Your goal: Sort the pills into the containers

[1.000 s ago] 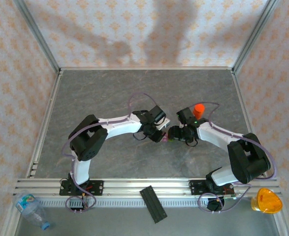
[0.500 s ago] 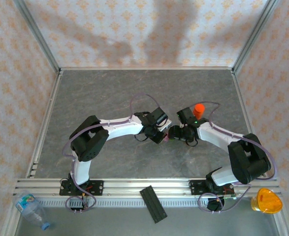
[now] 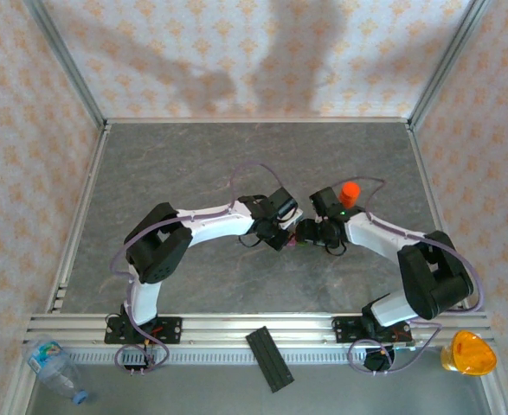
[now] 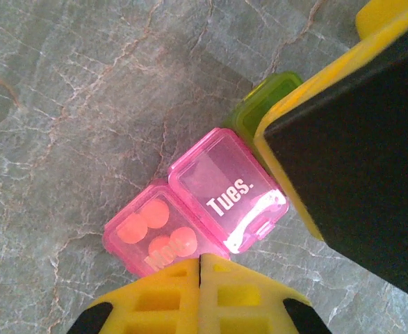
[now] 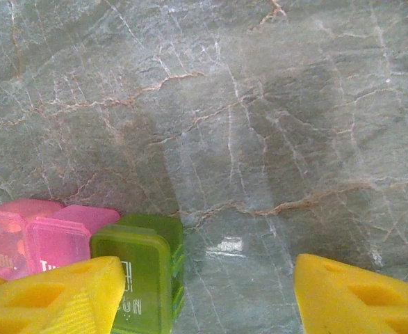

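Note:
The containers (image 4: 210, 209) are joined pink boxes marked "Mon" and "Tues." plus a green box (image 4: 259, 104), lying on the grey table. Four orange pills (image 4: 155, 226) sit under the Mon lid. My left gripper (image 4: 201, 263) is shut, its yellow tips touching just at the near edge of the Mon box. In the right wrist view the green box (image 5: 144, 275) stands by the left finger (image 5: 51, 296) of my open right gripper (image 5: 204, 299); the pink boxes (image 5: 30, 240) lie further left. From above, both grippers (image 3: 281, 233) (image 3: 310, 233) meet over the containers (image 3: 292, 243).
An orange cylindrical bottle (image 3: 349, 191) stands just behind the right wrist. Off the table's near rail lie a black strip (image 3: 271, 359), a clear plastic bottle (image 3: 54, 367) and an orange object (image 3: 468, 353). Patterned walls enclose the table.
The left gripper has edged slightly right, closer to the right gripper and the containers. The right arm has barely moved.

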